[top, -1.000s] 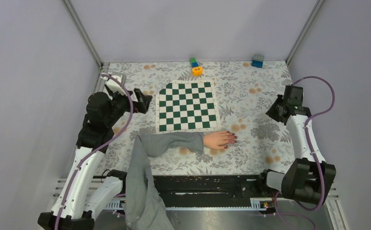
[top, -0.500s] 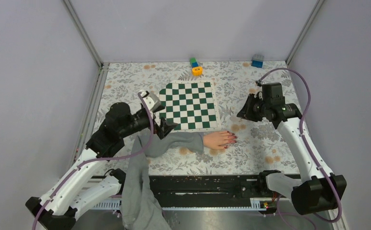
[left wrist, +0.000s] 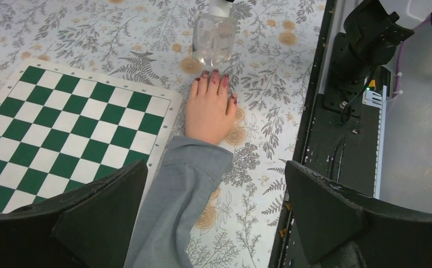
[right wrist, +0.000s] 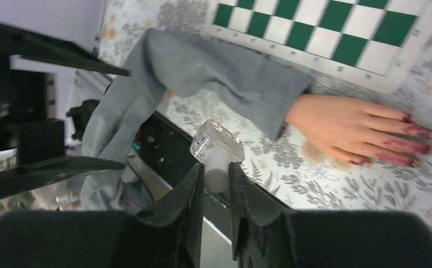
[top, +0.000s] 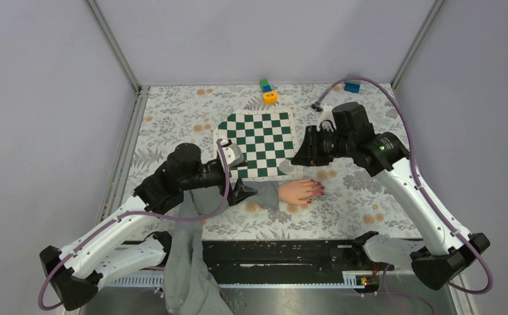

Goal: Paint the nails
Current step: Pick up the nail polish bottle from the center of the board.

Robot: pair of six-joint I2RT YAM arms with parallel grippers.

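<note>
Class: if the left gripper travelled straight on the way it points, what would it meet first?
The left gripper would probably meet the clear bottle in the right gripper first, passing above the sleeve; depth unclear.

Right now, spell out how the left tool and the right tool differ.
The left tool stands wide open and empty; the right tool is shut on a clear bottle. The left tool hangs over the grey sleeve, behind the wrist; the right tool is on the fingertip side of the hand, its bottle near the dark red nails. Both are black, two-fingered and point toward that hand.
</note>
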